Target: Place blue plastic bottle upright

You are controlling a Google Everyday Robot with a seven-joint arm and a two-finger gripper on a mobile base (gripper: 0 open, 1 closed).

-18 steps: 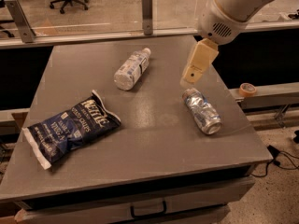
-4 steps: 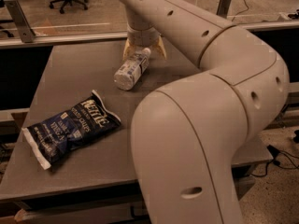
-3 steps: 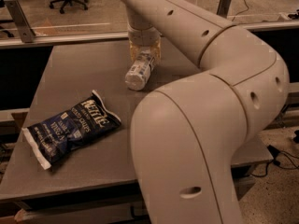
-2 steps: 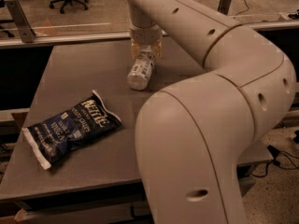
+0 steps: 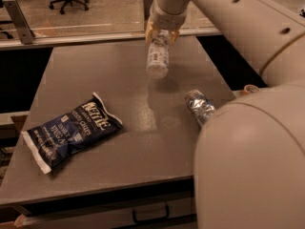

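Note:
The blue plastic bottle [image 5: 157, 58] is a clear bottle with a pale label. It hangs tilted, bottom end towards me, lifted off the grey table [image 5: 95, 61]. My gripper [image 5: 159, 35] is at the far middle of the table, shut on the bottle's upper end; its yellowish fingers [image 5: 149, 31] show on either side. The bottle's cap is hidden by the gripper. The bottle's shadow lies on the table below it.
A dark blue chip bag [image 5: 71, 130] lies at the front left. A crushed silver can [image 5: 200, 107] lies at the right, partly hidden by my arm [image 5: 248, 147], which fills the right and lower right of the view. The table's front edge has a drawer handle [image 5: 150, 215].
The bottle, lying on the table 1.3 s ago, has been gripped, turned and lifted. My arm has shifted right, so the can shows again.

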